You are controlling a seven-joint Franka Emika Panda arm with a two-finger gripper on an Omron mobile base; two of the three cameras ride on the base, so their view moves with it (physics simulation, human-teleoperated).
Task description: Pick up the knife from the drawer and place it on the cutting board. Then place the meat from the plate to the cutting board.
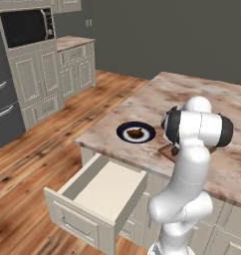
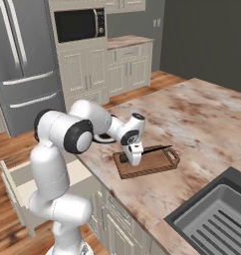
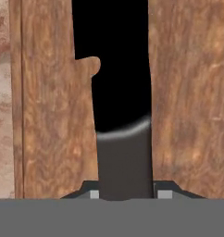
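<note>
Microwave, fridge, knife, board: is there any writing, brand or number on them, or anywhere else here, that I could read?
None: no readable text anywhere.
microwave: its side panel shows pale marks, too small and blurred to read.
fridge: plain grey doors, no badge.
knife: plain black, no marking.
cutting board: bare wood grain.
plate: plain blue rim.
drawer: blank front.
</note>
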